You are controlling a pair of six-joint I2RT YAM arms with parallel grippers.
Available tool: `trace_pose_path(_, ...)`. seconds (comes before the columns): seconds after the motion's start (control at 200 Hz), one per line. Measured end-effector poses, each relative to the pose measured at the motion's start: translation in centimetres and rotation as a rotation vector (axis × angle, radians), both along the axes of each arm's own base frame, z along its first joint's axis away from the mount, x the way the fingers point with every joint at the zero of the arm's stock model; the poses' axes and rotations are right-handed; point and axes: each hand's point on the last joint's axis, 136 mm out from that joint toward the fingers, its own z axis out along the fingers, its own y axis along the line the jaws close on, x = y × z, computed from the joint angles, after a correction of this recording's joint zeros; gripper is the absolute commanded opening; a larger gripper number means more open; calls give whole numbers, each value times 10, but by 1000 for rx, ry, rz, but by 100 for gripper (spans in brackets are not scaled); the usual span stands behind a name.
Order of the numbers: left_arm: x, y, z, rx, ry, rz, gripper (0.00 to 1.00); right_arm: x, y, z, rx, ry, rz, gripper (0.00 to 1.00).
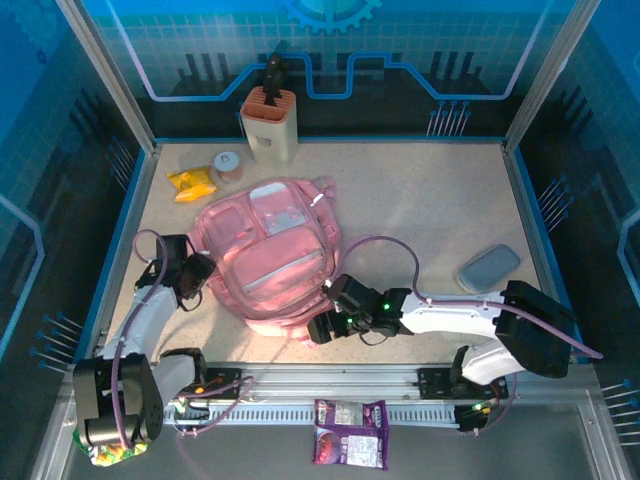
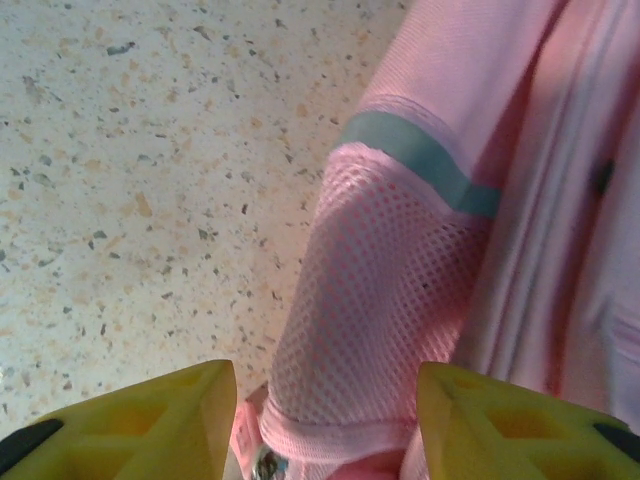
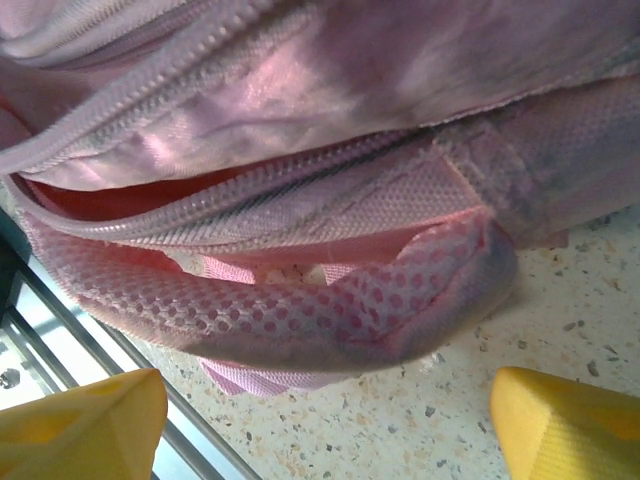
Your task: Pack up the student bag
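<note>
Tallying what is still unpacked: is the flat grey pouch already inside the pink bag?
No, the grey pouch lies on the table to the right of the pink bag, well apart from it.

The desk (image 1: 430, 200) was a speckled beige top inside a metal frame. The pink bag (image 1: 275, 255) lay flat near its middle, a little toward 9 o'clock, with its mesh side resting on the surface. At 12 o'clock, by the far edge, a knife block (image 1: 270, 122) stood upright. At 11 o'clock a yellow packet (image 1: 192, 184) lay just beside a small round jar (image 1: 228, 166). At 3 o'clock a grey case (image 1: 489, 267) lay flat, well apart from the bag.
</note>
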Motion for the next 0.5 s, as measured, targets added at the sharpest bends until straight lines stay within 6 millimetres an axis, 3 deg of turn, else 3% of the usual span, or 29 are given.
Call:
trace_pose_path(0.095,3,0,-8,-17,-2,2,44,1,3,-2,3,2,-3,85)
trace_pose_path(0.295,16,-10,-17,-84,-46,-24,15,6,4,-5,4,13,-13,86)
trace_pose_path(0.38,19,-15,-17,-107,-68,-42,6,14,5,-5,11,23,-24,87)
trace_pose_path(0.5,21,-19,-13,-129,-107,-55,0,35,4,-4,9,26,-41,88)
